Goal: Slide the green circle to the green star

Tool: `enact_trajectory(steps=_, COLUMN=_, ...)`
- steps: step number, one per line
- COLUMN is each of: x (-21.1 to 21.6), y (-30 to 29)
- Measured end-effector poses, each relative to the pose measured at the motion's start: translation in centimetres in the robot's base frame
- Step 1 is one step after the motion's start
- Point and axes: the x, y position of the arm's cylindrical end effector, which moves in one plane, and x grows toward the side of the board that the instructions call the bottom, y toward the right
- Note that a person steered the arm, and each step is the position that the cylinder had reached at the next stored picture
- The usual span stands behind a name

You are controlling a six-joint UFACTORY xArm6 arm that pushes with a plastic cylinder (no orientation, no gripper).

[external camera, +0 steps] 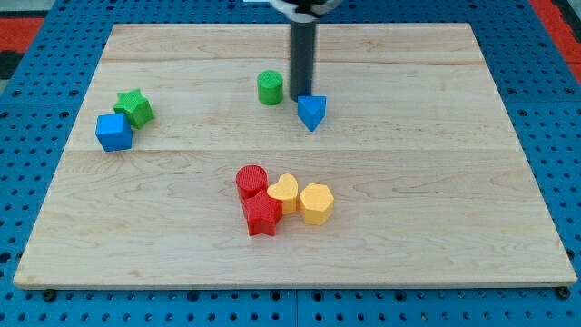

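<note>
The green circle (pixel 270 87) stands on the wooden board (pixel 408 209) near the top middle. The green star (pixel 134 107) lies at the view's left, touching a blue cube (pixel 113 132) just below it. My tip (pixel 300 97) is at the lower end of the dark rod, just to the right of the green circle with a small gap, and right at the upper left of a blue triangle (pixel 311 112).
A red circle (pixel 251 179), a red star (pixel 261 214), a yellow heart (pixel 285 193) and a yellow hexagon (pixel 316 203) sit clustered at the bottom middle. A blue pegboard (pixel 545 109) surrounds the board.
</note>
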Motion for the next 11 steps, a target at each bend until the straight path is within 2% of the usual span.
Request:
enact_trajectory(steps=1, x=-5.1, y=-0.9)
enact_trajectory(steps=2, x=-6.5, y=-4.6)
enact_trajectory(steps=3, x=-4.5, y=-2.9)
enact_trajectory(steps=5, x=-4.8, y=5.0)
enact_trajectory(steps=6, x=-4.7, y=0.3)
enact_trajectory(steps=8, x=0.2, y=-2.1)
enact_trajectory(steps=10, x=-1.4, y=-13.2)
enact_trajectory(steps=11, x=-5.1, y=-14.2)
